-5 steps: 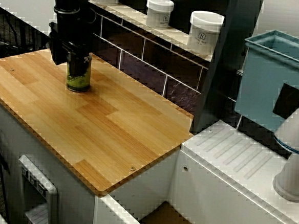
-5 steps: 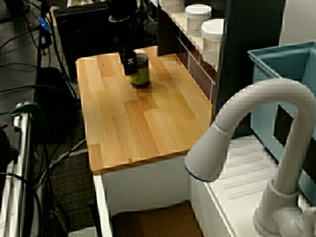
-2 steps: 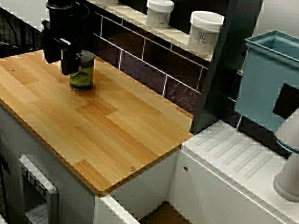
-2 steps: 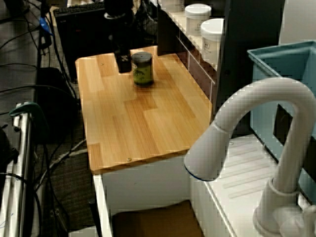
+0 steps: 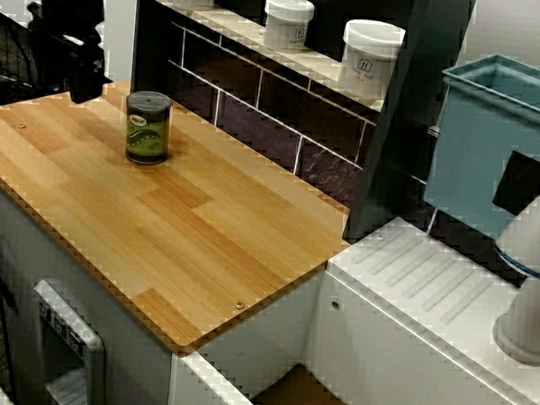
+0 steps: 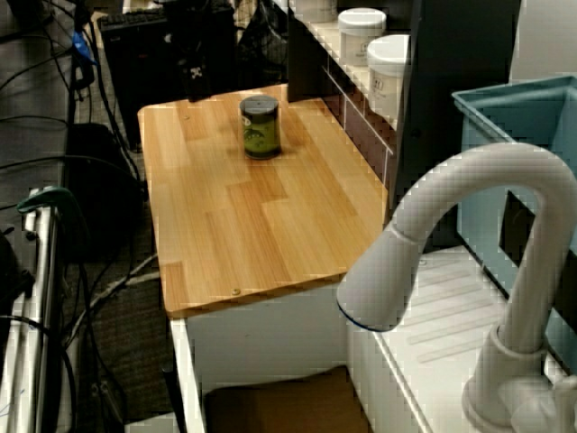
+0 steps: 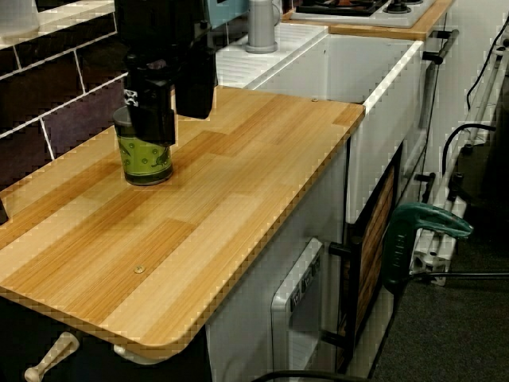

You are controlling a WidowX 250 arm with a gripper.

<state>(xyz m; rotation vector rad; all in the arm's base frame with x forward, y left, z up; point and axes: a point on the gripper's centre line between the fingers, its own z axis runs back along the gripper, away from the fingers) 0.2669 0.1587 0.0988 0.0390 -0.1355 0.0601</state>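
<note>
High view across the counter: green can (image 5: 146,127) stands upright on the wooden counter (image 5: 203,235), lid on, toward the back-left corner. Nothing touches it.

The gripper (image 5: 81,87) hangs at about 10 o'clock of the can, near but clearly apart, over the counter's back edge.

Low view along the counter: the gripper sits between the lens and the can, so it overlaps the can's top half. That is line of sight only, not contact. The fingers (image 7: 149,111) show as two dark blocks side by side. They look parted, with nothing between them, though I can't see the gap itself cleanly. They hold nothing.

View from behind the faucet (image 6: 469,225): the can (image 6: 260,126) is alone on the wood. The gripper is lost against the dark clutter at 11 o'clock.

My read is that this is the let-go stage, with the can parked and the tool clear. A re-grip would call for:
- coming in from that 10 o'clock side
- fingers spread wider than the can
- tips low enough to take the wall under the lid

The can is tall and narrow, so a glancing touch could tip it.

Around it: white jars (image 5: 370,57) on the shelf (image 5: 236,26) at 2 o'clock, well apart, and a blue bin (image 5: 496,153) far off at 3 o'clock.
</note>
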